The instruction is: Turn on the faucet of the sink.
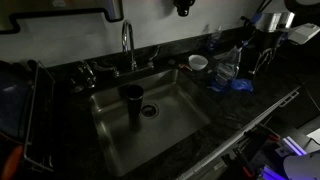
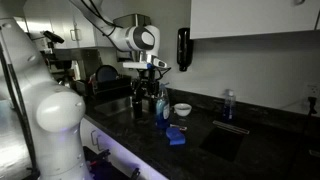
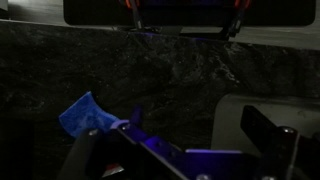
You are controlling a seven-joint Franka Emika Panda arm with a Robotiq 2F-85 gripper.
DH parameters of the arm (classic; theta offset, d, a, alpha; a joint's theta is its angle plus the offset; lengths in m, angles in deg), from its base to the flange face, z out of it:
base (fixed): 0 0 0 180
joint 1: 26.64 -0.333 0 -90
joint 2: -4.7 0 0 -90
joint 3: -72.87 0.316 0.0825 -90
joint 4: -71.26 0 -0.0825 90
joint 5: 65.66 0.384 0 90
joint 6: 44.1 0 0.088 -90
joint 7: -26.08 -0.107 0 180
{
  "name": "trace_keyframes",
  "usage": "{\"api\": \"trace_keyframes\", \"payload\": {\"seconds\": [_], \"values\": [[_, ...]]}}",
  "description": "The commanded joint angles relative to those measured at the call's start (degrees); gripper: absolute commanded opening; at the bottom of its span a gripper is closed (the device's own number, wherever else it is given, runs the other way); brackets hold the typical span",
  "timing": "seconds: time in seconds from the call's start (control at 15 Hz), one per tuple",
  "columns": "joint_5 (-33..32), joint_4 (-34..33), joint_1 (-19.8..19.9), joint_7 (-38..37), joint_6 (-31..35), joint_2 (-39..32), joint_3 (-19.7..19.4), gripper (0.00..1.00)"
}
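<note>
sink station: one faucet, one basin, hand spread above the counter.
an exterior view gives me one faucet [image 1: 127, 40] upright at the back rim of one sink [image 1: 178, 112], with one dark cup [image 1: 133, 100] standing in the basin and one white bowl [image 1: 198, 62] on the counter beside it. the wrist view has only a corner of the sink, speckled countertop [image 3: 170, 90] and one blue cloth [image 3: 85, 115]. gripper [image 3: 194, 124]: two fingers [image 3: 194, 124] wide apart, gripping nothing, well apart from the faucet.
</note>
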Motion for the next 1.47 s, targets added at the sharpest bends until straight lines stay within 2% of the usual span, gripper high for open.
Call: {"api": "trace_keyframes", "payload": {"seconds": [0.0, 0.67, 1.0, 1.2, 1.4], "values": [[0.08, -0.11, 0.2, 0.05, -0.16, -0.01, 0.2, 1.0], [-0.2, -0.4, 0.04, 0.38, -0.08, -0.33, 0.36, 1.0], [2.56, -1.33, -1.72, -1.76, -0.69, -0.34, 2.12, 1.0], [5.36, -1.85, -2.41, -6.53, -0.41, -1.55, 3.53, 1.0], [9.15, -2.16, -2.88, -14.46, 3.28, -2.95, 5.32, 1.0]]}}
